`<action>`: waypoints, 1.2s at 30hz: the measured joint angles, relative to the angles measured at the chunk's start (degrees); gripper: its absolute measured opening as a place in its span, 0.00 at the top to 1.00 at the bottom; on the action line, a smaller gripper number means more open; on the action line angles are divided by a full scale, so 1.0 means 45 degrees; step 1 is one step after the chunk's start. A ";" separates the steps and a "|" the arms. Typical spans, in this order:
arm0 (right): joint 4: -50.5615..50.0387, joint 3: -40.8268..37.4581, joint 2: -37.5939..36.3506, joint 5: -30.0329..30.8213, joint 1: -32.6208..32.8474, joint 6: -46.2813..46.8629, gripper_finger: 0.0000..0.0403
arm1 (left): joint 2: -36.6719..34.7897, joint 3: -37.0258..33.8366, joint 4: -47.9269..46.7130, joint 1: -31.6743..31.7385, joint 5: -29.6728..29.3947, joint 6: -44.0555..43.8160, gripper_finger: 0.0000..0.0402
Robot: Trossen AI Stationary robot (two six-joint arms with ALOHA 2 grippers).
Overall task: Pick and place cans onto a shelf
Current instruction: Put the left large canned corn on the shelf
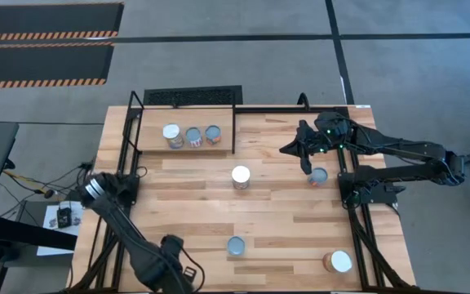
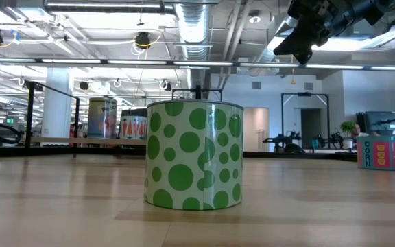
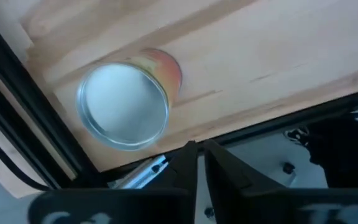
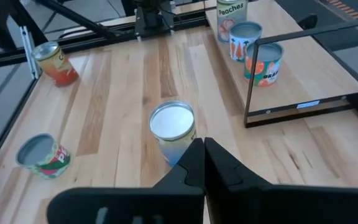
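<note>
The shelf (image 1: pixel 219 118), a light board in a black rod frame, stands at the table's far left and bears three upright cans (image 1: pixel 192 135). More cans stand on the table: a white-topped one (image 1: pixel 241 175) in the middle, one (image 1: pixel 318 176) below my right arm, and one (image 1: pixel 236 245) near the front. An orange can (image 1: pixel 339 261) stands upright at the front right. My left gripper (image 3: pixel 200 163) points down at the near left edge beside an orange-sided can (image 3: pixel 124 106), its fingers a narrow gap apart. My right gripper (image 4: pixel 202 152) hangs shut above the table, holding nothing.
Black frame rods (image 3: pixel 17 124) run along the table's edges, close to the can by my left gripper. The shelf's upright rods (image 4: pixel 252 81) stand between the table's middle and the shelf board. Bare planks lie between the middle can and the front cans.
</note>
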 joint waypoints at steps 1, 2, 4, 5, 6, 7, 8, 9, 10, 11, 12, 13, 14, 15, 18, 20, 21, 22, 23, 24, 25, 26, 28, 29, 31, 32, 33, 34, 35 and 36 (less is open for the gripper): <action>0.0000 0.0000 0.0000 0.0000 0.0002 0.0033 0.97 | 0.0119 -0.0002 0.0005 -0.0053 -0.0021 -0.0138 0.91; 0.0000 0.0000 0.0000 0.0000 0.0002 0.0033 0.97 | 0.0207 -0.0002 -0.0021 -0.0070 -0.0044 -0.0246 0.88; 0.0000 0.0000 0.0000 0.0000 0.0005 0.0042 0.97 | 0.0400 -0.0002 -0.0450 -0.0110 -0.0057 -0.0404 0.82; 0.0000 0.0000 0.0000 0.0000 0.0005 0.0043 0.97 | 0.0433 -0.0022 -0.0794 -0.0127 -0.0006 -0.0494 0.80; -0.0007 0.0000 0.0000 0.0000 0.0005 0.0059 0.97 | 0.0483 -0.0031 -0.1062 -0.0154 -0.0015 -0.0533 0.77; -0.0007 0.0000 0.0000 0.0000 0.0010 0.0094 0.97 | 0.0522 -0.0039 -0.1206 -0.0154 -0.0015 -0.0528 0.74; 0.0000 0.0000 0.0000 0.0001 0.0027 0.0147 0.97 | 0.0554 -0.0118 -0.1230 -0.0154 -0.0071 -0.0514 0.72; -0.0004 0.0000 0.0000 0.0006 0.0063 0.0179 0.97 | 0.0574 -0.0276 -0.1192 -0.0172 -0.0073 -0.0388 0.71; 0.0000 0.0000 0.0000 0.0015 0.0119 0.0174 0.97 | 0.0584 -0.0475 -0.1051 -0.0173 0.0001 -0.0263 0.69; -0.0009 0.0000 0.0000 0.0019 0.0185 0.0174 0.97 | 0.0588 -0.0650 -0.0832 -0.0173 0.0002 -0.0101 0.68; -0.0015 0.0000 0.0000 0.0029 0.0263 0.0174 0.97 | 0.0588 -0.0800 -0.0565 -0.0173 0.0005 -0.0056 0.67; -0.0021 0.0000 0.0000 0.0029 0.0335 0.0171 0.97 | 0.0593 -0.0907 -0.0450 -0.0173 0.0004 -0.0016 0.67; -0.0019 0.0000 0.0000 0.0024 0.0414 0.0174 0.97 | 0.0593 -0.1024 -0.0471 -0.0173 0.0004 0.0022 0.67; -0.0031 0.0000 0.0000 0.0028 0.0497 0.0171 0.97 | 0.0593 -0.1105 -0.0498 -0.0173 0.0004 0.0080 0.67; -0.0049 0.0000 0.0000 0.0047 0.0712 0.0169 0.97 | 0.0601 -0.1376 -0.0314 -0.0173 0.0011 0.0149 0.68; -0.0053 0.0000 0.0000 0.0191 0.0831 0.0167 0.97 | 0.0602 -0.1543 -0.0002 -0.0173 0.0105 0.0364 0.70; -0.0054 0.0000 0.0000 0.0314 0.0898 0.0164 0.97 | 0.0597 -0.1604 0.0165 -0.0173 0.0161 0.0438 0.73; -0.0053 0.0000 0.0000 0.0419 0.0970 0.0161 0.97 | 0.0570 -0.1649 0.0219 -0.0169 0.0158 0.0516 0.75; -0.0053 0.0000 0.0000 0.0457 0.1022 0.0160 0.97 | 0.0564 -0.1649 0.0310 -0.0169 0.0154 0.0611 0.78; -0.0053 0.0000 0.0000 0.0491 0.1035 0.0159 0.97 | 0.0555 -0.1649 0.0350 -0.0173 0.0150 0.0691 0.81; -0.0053 0.0000 0.0000 0.0500 0.1049 0.0154 0.97 | 0.0554 -0.1645 0.0388 -0.0169 0.0132 0.0734 0.84; -0.0053 0.0000 0.0000 0.0585 0.1077 0.0150 0.97 | 0.0551 -0.1644 0.0428 -0.0169 0.0101 0.0835 0.87; -0.0054 0.0000 0.0000 0.0729 0.1098 0.0127 0.97 | 0.0533 -0.1639 0.0493 -0.0169 0.0090 0.1170 0.94; -0.0050 0.0000 0.0000 0.0733 0.1093 0.0125 0.97 | 0.0530 -0.1633 0.0513 -0.0167 0.0108 0.1392 0.97; -0.0053 0.0000 0.0000 0.0735 0.1078 0.0129 0.97 | 0.0531 -0.1559 0.0466 -0.0109 0.0115 0.1797 0.98; -0.0053 0.0000 0.0000 0.0739 0.1078 0.0125 0.97 | 0.0540 -0.1501 0.0408 -0.0060 0.0106 0.2017 0.98; -0.0049 0.0000 0.0000 0.0743 0.1078 0.0125 0.97 | 0.0562 -0.1408 0.0319 0.0026 0.0088 0.2240 0.99; -0.0049 0.0000 0.0000 0.0743 0.1078 0.0108 0.97 | 0.0577 -0.1292 0.0203 0.0146 -0.0027 0.2425 1.00; -0.0053 0.0000 0.0000 0.0747 0.1078 0.0069 0.97 | 0.0584 -0.1159 0.0045 0.0277 -0.0194 0.2635 1.00; -0.0050 0.0000 0.0000 0.0759 0.1078 0.0067 0.97 | 0.0578 -0.1025 -0.0123 0.0448 -0.0385 0.2864 1.00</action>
